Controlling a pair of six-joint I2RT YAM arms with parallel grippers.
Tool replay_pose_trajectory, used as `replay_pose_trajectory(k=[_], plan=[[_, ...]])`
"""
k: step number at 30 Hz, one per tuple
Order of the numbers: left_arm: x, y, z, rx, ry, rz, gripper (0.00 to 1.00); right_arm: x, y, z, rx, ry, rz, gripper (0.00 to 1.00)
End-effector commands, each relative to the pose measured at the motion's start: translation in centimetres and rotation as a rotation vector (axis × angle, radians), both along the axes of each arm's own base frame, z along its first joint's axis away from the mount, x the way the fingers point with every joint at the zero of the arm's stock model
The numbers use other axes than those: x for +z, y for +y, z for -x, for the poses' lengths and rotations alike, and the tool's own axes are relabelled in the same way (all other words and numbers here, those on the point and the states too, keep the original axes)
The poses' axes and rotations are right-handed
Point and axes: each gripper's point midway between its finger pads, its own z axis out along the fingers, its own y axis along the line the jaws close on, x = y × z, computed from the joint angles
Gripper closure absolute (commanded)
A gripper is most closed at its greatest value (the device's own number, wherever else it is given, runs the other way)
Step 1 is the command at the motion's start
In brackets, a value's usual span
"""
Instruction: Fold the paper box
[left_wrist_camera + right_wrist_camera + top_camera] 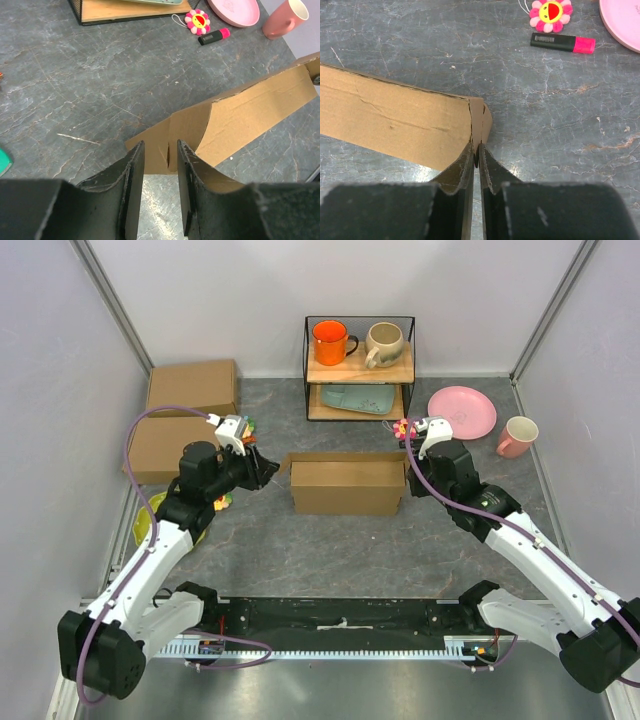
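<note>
The only label in view was a barcode-style strip on the black-and-pink highlighter, too small to read. Next to the highlighter lay a flower plush with a printed smiling face. The paper box, plain brown and unprinted, stood near the middle of the table, in front of the wire shelf. Its long axis ran left to right, roughly parallel to the near table edge. A closed side faced up and one long wall faced the arm bases. A small flap projected from its left end. The left end effector was at that left end. In the left wrist view its fingers stood parted, with the end flap and its slit visible in the gap; nothing was clamped between them. The right end effector was at the right end of the box. In the right wrist view its jaws were almost together, pinching the thin edge of the corner flap. Two further brown cardboard boxes lay at the far left of the table, well apart from the paper box.
</note>
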Motion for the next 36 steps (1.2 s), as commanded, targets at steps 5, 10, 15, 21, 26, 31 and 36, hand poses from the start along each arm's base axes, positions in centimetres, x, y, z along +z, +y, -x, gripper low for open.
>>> replay_pose_trajectory(k=[5,10,15,21,26,31,36], plan=[[3.5,-1.4,-0.4,-0.071,-0.137,-0.002,0.55,2.7,0.8,-0.6,0.016,-0.073,-0.043,0.86],[4.3,-0.6,-0.4,-0.030,-0.165,-0.015,0.52,2.7,0.9,-0.6,0.020,-0.071,-0.047,0.86],[5.5,-0.6,0.1,-0.049,-0.211,-0.011,0.48,2.6,0.9,-0.5,0.021,-0.069,-0.046,0.86],[6.0,-1.0,0.9,-0.092,-0.238,-0.002,0.42,2.5,0.8,-0.5,0.018,-0.067,-0.044,0.86],[4.4,-2.1,2.0,-0.175,-0.203,0.010,0.47,2.4,0.8,-0.5,0.018,-0.067,-0.041,0.86],[2.4,-1.5,1.4,-0.123,-0.135,-0.020,0.55,2.3,0.8,-0.5,0.020,-0.064,-0.043,0.86],[2.5,-1.5,1.2,-0.122,-0.130,-0.029,0.60,2.2,0.9,-0.5,0.021,-0.061,-0.043,0.86]])
